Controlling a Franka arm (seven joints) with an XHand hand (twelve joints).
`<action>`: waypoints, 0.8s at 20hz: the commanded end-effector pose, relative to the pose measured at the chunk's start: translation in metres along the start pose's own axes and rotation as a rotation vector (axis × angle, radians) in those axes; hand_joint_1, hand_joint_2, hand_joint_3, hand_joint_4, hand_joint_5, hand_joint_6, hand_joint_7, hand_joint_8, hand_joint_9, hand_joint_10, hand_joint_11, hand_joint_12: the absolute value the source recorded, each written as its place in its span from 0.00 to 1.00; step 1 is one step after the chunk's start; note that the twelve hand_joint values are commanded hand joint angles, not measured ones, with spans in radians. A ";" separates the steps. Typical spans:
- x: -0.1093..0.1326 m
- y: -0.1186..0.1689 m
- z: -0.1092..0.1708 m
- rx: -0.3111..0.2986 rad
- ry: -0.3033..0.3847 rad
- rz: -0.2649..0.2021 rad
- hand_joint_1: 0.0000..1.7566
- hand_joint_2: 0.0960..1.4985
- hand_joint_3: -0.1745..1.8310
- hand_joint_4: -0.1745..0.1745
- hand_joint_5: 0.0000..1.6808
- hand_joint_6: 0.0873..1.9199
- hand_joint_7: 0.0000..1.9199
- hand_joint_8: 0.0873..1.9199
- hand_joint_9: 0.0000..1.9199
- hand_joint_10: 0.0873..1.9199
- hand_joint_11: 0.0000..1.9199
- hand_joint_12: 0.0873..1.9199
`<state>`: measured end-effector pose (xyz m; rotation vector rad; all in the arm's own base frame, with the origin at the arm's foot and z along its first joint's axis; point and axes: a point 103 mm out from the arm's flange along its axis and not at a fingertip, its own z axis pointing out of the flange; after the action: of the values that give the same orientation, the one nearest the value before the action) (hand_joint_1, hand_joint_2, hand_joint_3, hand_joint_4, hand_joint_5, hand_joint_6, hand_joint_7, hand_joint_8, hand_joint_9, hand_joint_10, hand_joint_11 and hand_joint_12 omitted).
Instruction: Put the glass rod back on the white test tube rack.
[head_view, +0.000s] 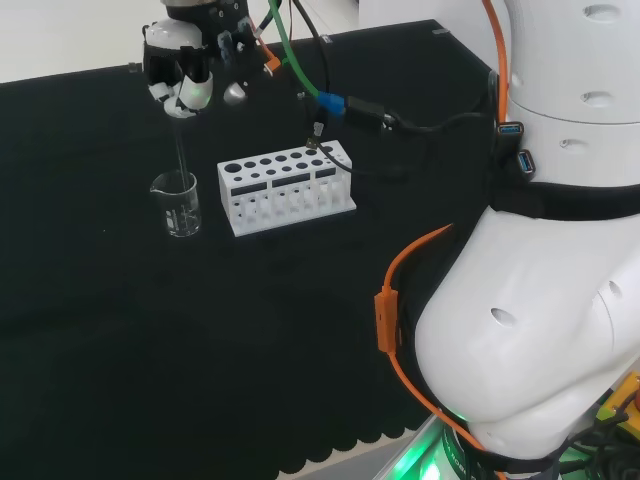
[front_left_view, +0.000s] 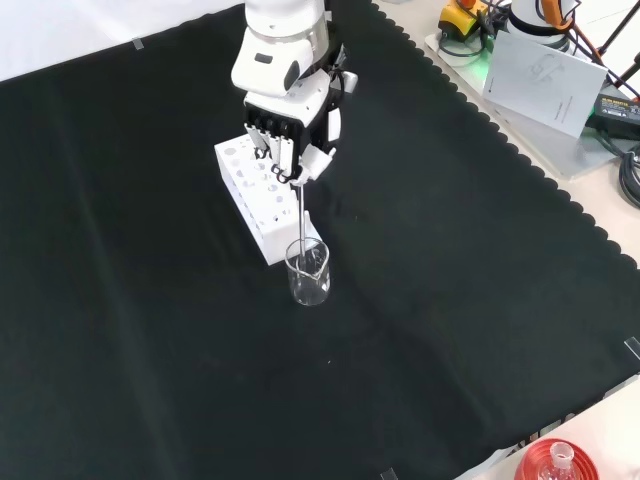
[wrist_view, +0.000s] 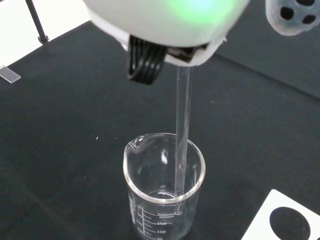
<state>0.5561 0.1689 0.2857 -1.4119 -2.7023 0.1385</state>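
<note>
A clear glass rod (wrist_view: 183, 130) hangs upright from the hand (head_view: 185, 75), whose fingers are curled round its top end. The rod's lower end reaches down into a small clear glass beaker (head_view: 177, 204) that stands on the black cloth; the rod (front_left_view: 303, 230) and beaker (front_left_view: 308, 272) also show in the front view, below the hand (front_left_view: 290, 110). The white test tube rack (head_view: 286, 187) with several round holes stands just right of the beaker in the head view. In the front view the rack (front_left_view: 262, 195) lies partly behind the hand.
Cables and a black connector (head_view: 365, 113) trail over the cloth behind the rack in the head view. The arm's white links (head_view: 540, 300) stand at the right. A red ribbed stand with a flask (front_left_view: 556, 462) sits at the front view's lower edge.
</note>
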 end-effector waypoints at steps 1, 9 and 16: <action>0.002 -0.001 -0.002 -0.009 0.007 0.001 0.75 0.33 0.53 0.00 0.65 0.47 0.71 0.38 0.95 0.00 0.87 0.19; 0.001 -0.002 -0.002 -0.007 0.005 0.004 0.75 0.33 0.53 0.00 0.65 0.47 0.71 0.38 0.95 0.00 0.87 0.19; 0.001 -0.004 -0.012 -0.028 -0.003 0.002 0.75 0.33 0.53 0.00 0.65 0.47 0.71 0.38 0.95 0.00 0.87 0.19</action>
<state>0.5542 0.1691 0.2895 -1.4178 -2.7044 0.1196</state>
